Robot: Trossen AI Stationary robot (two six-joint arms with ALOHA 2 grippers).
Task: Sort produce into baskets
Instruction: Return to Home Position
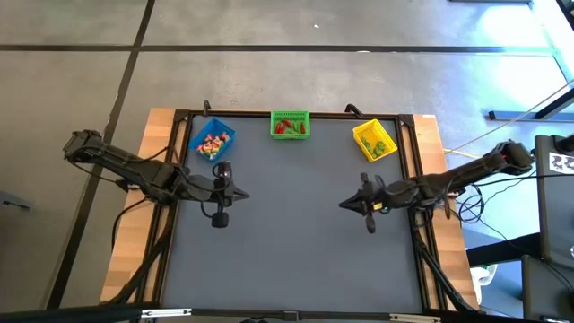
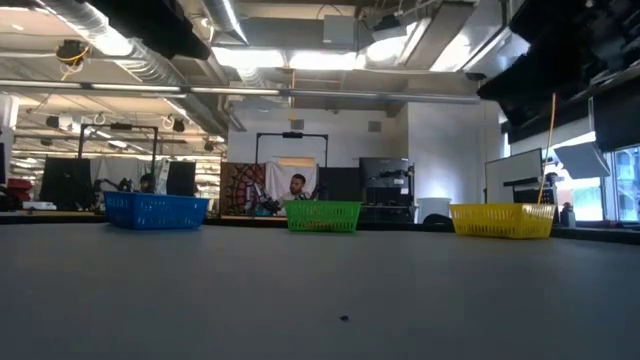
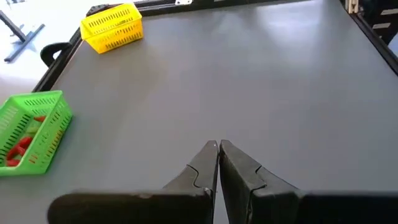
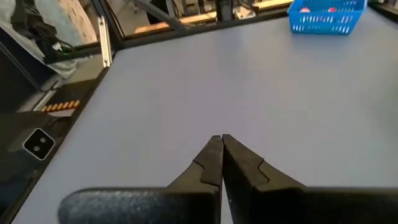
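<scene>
The high view looks straight down on the whole worktop [image 1: 296, 242]. The low view sits at worktop height, facing level toward the blue basket [image 2: 156, 210], green basket [image 2: 323, 216] and yellow basket [image 2: 501, 220] at the far edge, which the high view shares. Each wrist view looks forward, close past its own fingers [image 3: 204, 168], across the worktop.

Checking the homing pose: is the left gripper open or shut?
Shut. In its wrist view the left gripper is closed tip to tip, holding nothing.
</scene>
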